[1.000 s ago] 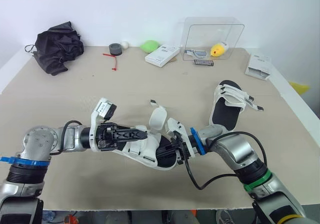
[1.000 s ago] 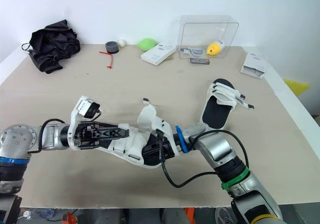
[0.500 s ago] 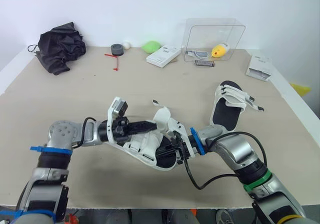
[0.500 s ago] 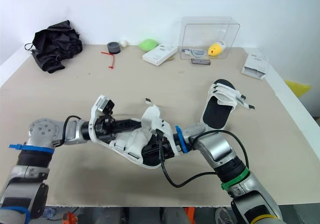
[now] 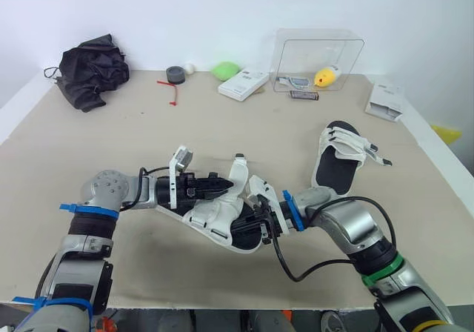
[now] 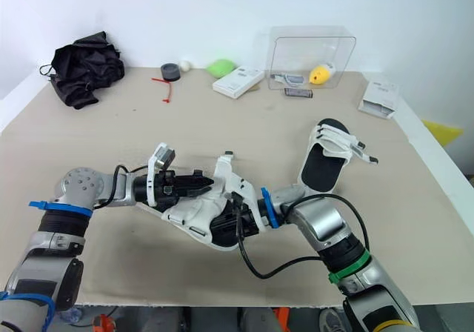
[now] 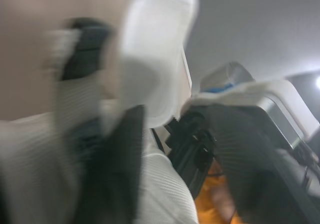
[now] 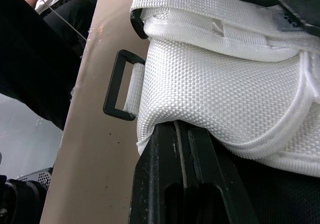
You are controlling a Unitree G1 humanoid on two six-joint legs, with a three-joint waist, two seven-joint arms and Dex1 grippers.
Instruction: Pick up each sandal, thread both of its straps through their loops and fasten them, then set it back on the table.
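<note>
Judging by its woven white uppers and thin black sole, the sandal (image 5: 221,225) should be light and easy to lift, with a sole stiff enough to hold its shape but straps that are soft and floppy, so they will fold or slip away unless taken near their ends. The best place to steady it is the firm edge of the sole, leaving the strap tip free to be led to its loop. It lies low at the near middle of the table (image 5: 222,124), between the two arms. The right gripper (image 5: 261,224) comes in from the right with its fingers (image 8: 165,184) pressed together at the sandal's edge, just under the white webbing, and looks clamped on it. The left gripper (image 5: 219,185) reaches in from the left and meets the raised strap (image 5: 238,170), which stands up from the sandal; whether it has hold of that strap I cannot tell. The second sandal (image 5: 339,158) lies flat well off to the right, its straps across it. The head views give the layout of both arms and both sandals. The right wrist view adds the coarse weave up close and a black plastic loop (image 8: 121,86) hanging empty on a short tab, resting against the table. The left wrist view is too blurred to settle the grip.
</note>
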